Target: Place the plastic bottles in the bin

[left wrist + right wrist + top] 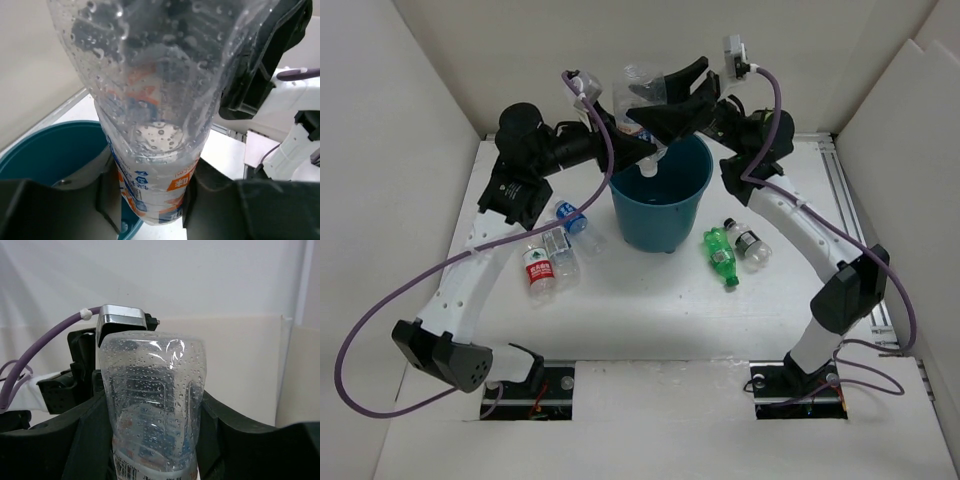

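**1 bottle held over the bin, 5 on the table**

On my overhead feed, 5 bottles lie on the white table [650, 300] just past the arm bases. Nearest on the left is the red-label bottle [537, 270]. The grey-label bottle [560, 252] is right beside it, and the blue-label bottle [571, 218] lies a little farther back, near the bin's left side. On the right I see the green bottle [721, 255] lying on its side, with the dark-label bottle [751, 244] just beside it on its outer side. Both are near the bin but not touching it.

The bin [660, 220] stands upright in the middle of the table, between the 2 groups of bottles.

Both arms reach in over the bin and meet on 1 clear bottle [638, 82], which hangs above the opening with its white cap pointing down. My left wrist camera shows the left gripper [152, 197] with a finger on each side of the orange-and-blue label, jaws closed on the clear bottle, and the bin's rim below. My right wrist camera shows the right gripper [155, 435] with both fingers pressed against the same bottle's sides, also gripping it. The bottle's wall is covered in droplets and looks slightly dented.
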`<action>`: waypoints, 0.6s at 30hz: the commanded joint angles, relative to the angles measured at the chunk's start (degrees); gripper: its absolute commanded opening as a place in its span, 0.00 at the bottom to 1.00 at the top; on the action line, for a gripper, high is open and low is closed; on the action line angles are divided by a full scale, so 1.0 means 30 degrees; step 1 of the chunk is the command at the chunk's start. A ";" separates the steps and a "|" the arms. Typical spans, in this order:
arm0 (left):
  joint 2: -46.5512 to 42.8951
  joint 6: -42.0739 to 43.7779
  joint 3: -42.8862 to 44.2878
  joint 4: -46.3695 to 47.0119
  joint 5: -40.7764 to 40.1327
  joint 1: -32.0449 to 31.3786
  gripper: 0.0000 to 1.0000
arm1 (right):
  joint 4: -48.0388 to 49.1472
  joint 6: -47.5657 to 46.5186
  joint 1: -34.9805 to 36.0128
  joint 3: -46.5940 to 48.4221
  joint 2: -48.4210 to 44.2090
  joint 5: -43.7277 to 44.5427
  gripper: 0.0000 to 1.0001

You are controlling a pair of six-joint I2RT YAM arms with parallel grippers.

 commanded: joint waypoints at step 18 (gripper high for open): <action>0.5122 -0.0509 0.1595 0.2135 -0.3691 0.0458 0.02 | -0.7165 -0.7667 -0.6410 -0.6962 -0.7517 0.2268 1.00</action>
